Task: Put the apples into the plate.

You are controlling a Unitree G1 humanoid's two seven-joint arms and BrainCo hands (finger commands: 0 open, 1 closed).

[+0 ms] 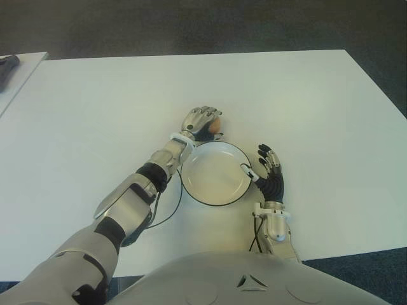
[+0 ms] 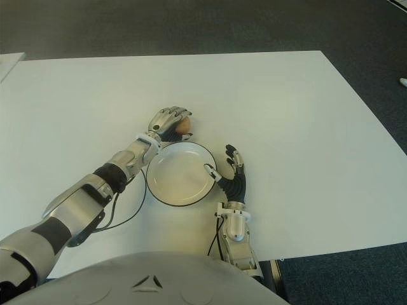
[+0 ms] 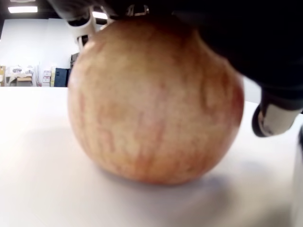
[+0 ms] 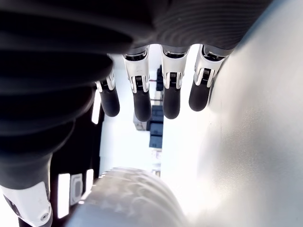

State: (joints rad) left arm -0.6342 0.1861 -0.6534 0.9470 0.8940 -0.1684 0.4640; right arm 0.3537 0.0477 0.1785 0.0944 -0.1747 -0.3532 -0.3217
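Left hand at the apple just beyond the plate on the white counter [image 1: 305, 95].
The empty, dark-rimmed plate [image 1: 191, 190] lies mid-counter; the left robot hand [image 1: 200, 122] curls over an apple [image 1: 216, 125] resting on the counter behind it; the right robot hand [image 1: 269, 175], fingers spread and empty, holds its thumb above the plate's right rim.

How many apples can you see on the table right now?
1. The round reddish-yellow apple sits on the white table just beyond the white black-rimmed plate, under the left hand's curled fingers. The hand might hide another.
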